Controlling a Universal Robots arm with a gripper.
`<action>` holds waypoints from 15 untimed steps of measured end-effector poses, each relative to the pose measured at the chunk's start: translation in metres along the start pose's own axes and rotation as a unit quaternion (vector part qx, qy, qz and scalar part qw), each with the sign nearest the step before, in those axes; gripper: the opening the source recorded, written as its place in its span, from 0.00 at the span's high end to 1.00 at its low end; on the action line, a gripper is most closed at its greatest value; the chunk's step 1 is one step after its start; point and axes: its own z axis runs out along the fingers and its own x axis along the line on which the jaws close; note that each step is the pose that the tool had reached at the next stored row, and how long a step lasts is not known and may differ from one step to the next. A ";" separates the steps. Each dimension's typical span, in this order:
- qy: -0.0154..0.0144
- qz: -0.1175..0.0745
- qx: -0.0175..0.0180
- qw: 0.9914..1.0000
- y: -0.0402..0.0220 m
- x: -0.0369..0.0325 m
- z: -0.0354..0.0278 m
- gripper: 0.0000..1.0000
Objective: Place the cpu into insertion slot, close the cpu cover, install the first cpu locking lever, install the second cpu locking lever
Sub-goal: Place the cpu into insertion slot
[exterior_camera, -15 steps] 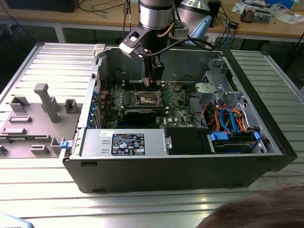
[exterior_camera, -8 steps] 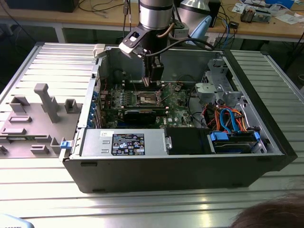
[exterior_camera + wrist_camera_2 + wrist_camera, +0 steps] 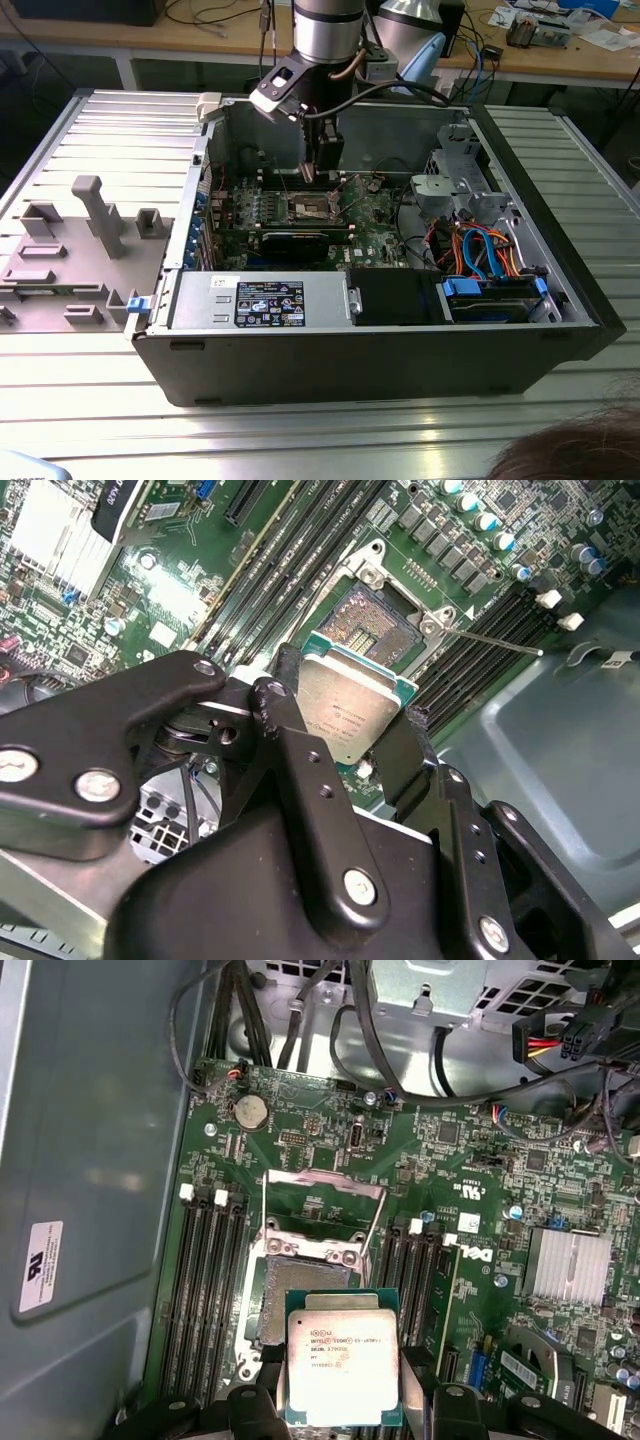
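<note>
First wrist view showed you the gripper [image 3: 346, 1385] clamped on the cpu [image 3: 342, 1355] by two opposite edges, chip flat and not yet seated. The insertion slot [image 3: 300, 1285] lay beneath and slightly ahead of the gripper, the cpu cover [image 3: 325, 1180] standing open beyond it.

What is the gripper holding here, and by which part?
The cpu, pinched at two opposite edges by the gripper, above the open insertion slot.
</note>
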 end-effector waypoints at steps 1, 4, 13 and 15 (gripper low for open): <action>0.000 0.002 0.000 1.000 0.0000 0.0000 0.0001 0.46; 0.000 0.005 0.000 1.000 0.0000 0.0000 0.0003 0.46; 0.000 0.015 0.000 1.000 0.0000 0.0000 0.0009 0.46; 0.000 0.019 0.001 1.000 0.0000 0.0000 0.0011 0.46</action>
